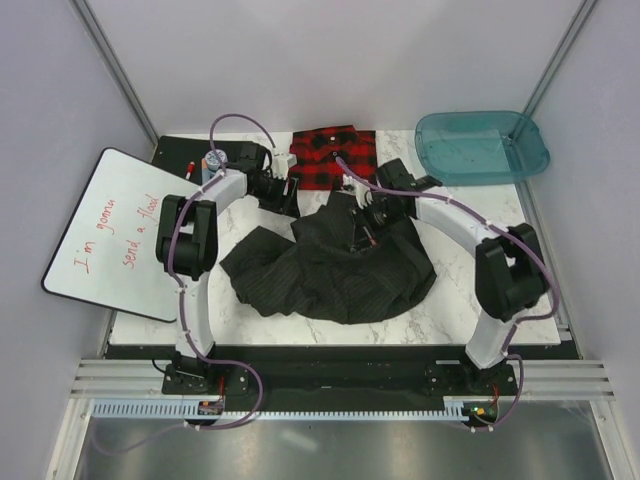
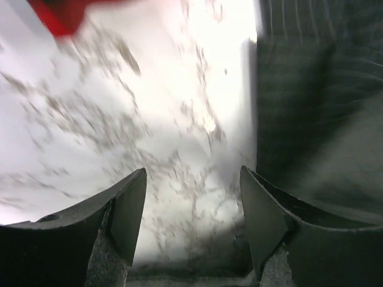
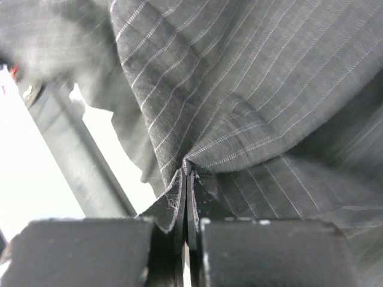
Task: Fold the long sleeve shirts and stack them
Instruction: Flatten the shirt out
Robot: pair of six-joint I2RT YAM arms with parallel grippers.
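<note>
The dark pinstriped shirt [image 1: 330, 265] lies crumpled in the middle of the table. My right gripper [image 1: 368, 215] is shut on a fold of it [image 3: 239, 107] and lifts its far edge. The red-and-black plaid shirt [image 1: 333, 155] lies folded at the table's far edge; a red corner of it shows in the left wrist view [image 2: 60, 13]. My left gripper [image 1: 290, 195] is open and empty over bare marble [image 2: 149, 119], between the two shirts. The dark shirt's edge [image 2: 317, 107] lies just right of its fingers.
A teal plastic tub [image 1: 480, 145] stands at the far right corner. A whiteboard [image 1: 115, 230] with red writing leans over the table's left edge, with markers [image 1: 190, 166] and a dark pad behind it. Grey walls enclose the table.
</note>
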